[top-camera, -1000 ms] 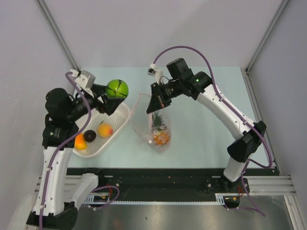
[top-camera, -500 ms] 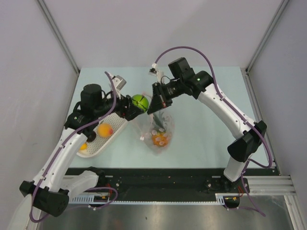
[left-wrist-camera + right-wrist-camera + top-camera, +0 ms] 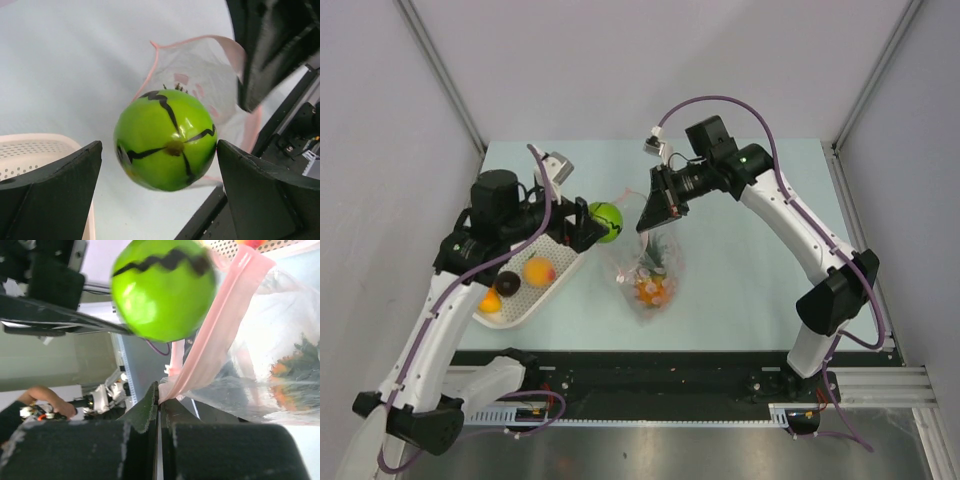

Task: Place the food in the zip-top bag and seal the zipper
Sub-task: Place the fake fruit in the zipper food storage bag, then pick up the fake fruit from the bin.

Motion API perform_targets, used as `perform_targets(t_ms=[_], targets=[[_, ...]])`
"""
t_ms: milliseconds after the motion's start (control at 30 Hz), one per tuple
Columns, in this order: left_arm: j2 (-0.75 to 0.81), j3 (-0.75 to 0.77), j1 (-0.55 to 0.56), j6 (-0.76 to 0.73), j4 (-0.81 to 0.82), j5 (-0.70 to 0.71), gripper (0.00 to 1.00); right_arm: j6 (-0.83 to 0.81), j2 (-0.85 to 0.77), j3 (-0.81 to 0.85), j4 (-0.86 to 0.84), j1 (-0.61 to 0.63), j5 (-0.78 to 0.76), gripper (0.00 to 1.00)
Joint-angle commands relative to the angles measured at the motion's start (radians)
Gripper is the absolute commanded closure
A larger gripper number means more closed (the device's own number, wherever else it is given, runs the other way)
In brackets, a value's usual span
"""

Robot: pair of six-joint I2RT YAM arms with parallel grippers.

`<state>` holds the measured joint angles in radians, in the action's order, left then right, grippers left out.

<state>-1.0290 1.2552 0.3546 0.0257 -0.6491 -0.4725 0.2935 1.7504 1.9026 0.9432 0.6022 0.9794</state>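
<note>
The green ball (image 3: 605,221) (image 3: 165,140) hangs between the spread fingers of my left gripper (image 3: 586,229) (image 3: 159,150), touching only one, right beside the bag's mouth. My left gripper is open. The clear zip-top bag (image 3: 652,270) lies mid-table with the orange pineapple (image 3: 653,287) (image 3: 295,375) inside. My right gripper (image 3: 649,222) (image 3: 159,390) is shut on the bag's pink zipper (image 3: 220,325) (image 3: 155,60), holding the mouth up. The ball (image 3: 162,287) shows just outside that mouth. A peach fruit (image 3: 539,271), a dark ring (image 3: 507,284) and an orange-yellow fruit (image 3: 488,300) lie in the basket.
The white perforated basket (image 3: 578,258) (image 3: 30,155) sits at the left, under my left arm. Grey walls close in the table on three sides. The black rail with the arm bases (image 3: 670,375) runs along the near edge.
My left arm carried the green ball from above the basket to the bag's mouth, then its jaws spread and let the ball go. My right gripper raised the bag's edge slightly.
</note>
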Motion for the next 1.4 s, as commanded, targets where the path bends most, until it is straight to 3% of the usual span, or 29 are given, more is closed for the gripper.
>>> perform_targets(t_ms=[0, 67, 200, 300, 467, 700, 800, 967, 1033, 1367], targets=[[0.046, 0.044, -0.080, -0.045, -0.133, -0.093, 0.00, 0.055, -0.012, -0.017, -0.055, -0.030, 0.091, 1.00], [0.064, 0.029, -0.097, -0.059, -0.152, -0.123, 0.01, 0.076, -0.009, -0.023, -0.081, -0.039, 0.131, 1.00], [0.096, -0.069, -0.094, 0.006, -0.061, -0.268, 0.15, 0.117, -0.015, -0.057, -0.139, -0.041, 0.201, 1.00], [0.060, -0.070, -0.056, 0.051, -0.003, -0.287, 0.24, 0.139, -0.015, -0.065, -0.165, -0.032, 0.223, 1.00], [0.032, -0.022, -0.100, 0.013, -0.050, -0.149, 0.14, 0.110, -0.029, -0.071, -0.136, -0.044, 0.196, 1.00], [-0.006, -0.098, -0.287, -0.202, -0.222, 0.135, 0.04, -0.028, -0.026, -0.036, -0.003, -0.039, -0.230, 1.00], [-0.042, -0.160, -0.338, -0.300, -0.257, 0.233, 0.01, -0.054, -0.009, -0.014, 0.019, -0.015, -0.327, 1.00], [-0.114, -0.220, -0.403, -0.351, -0.241, 0.276, 0.00, -0.077, 0.012, 0.024, 0.031, 0.024, -0.398, 1.00], [-0.114, -0.234, -0.422, -0.360, -0.227, 0.218, 0.00, -0.085, 0.011, 0.029, 0.037, 0.033, -0.415, 1.00], [-0.268, -0.315, -0.425, -0.363, -0.126, 0.290, 0.01, -0.086, 0.020, 0.035, 0.031, 0.050, -0.413, 1.00]])
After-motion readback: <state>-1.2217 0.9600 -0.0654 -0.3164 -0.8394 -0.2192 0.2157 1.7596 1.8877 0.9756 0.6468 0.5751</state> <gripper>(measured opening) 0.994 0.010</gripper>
